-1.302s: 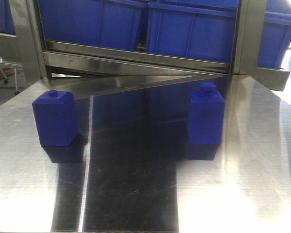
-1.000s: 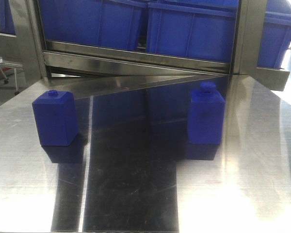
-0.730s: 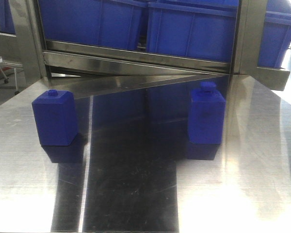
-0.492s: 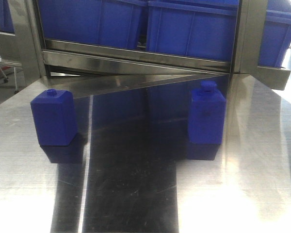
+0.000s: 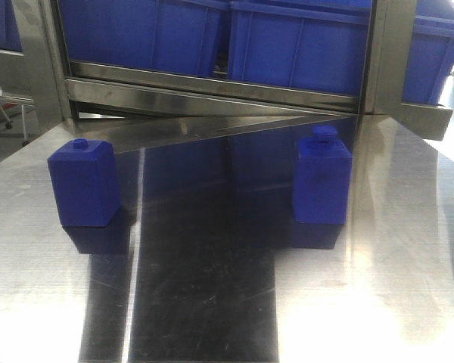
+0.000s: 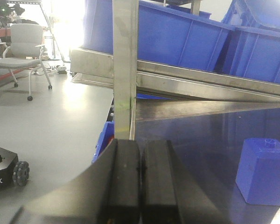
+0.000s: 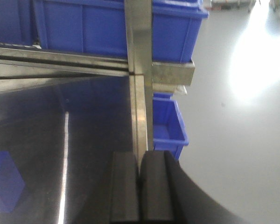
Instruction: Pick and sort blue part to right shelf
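Standing upright on the steel tabletop (image 5: 212, 302), right of centre in the front view: blue part (image 5: 321, 183), touched by nothing. Squat blue block (image 5: 85, 185): frame left, well apart. Left end effector (image 6: 141, 149): clenched, empty, squat blue block at lower right of its view. Right end effector (image 7: 139, 158): clenched, empty; its position relative to the blue part cannot be told.

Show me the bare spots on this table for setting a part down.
Widest: the table between the squat block and the blue part, out to the near edge. Also bare: right of the blue part, and a narrow strip left of the squat block. Tight: behind both, under the shelf rail and bins.
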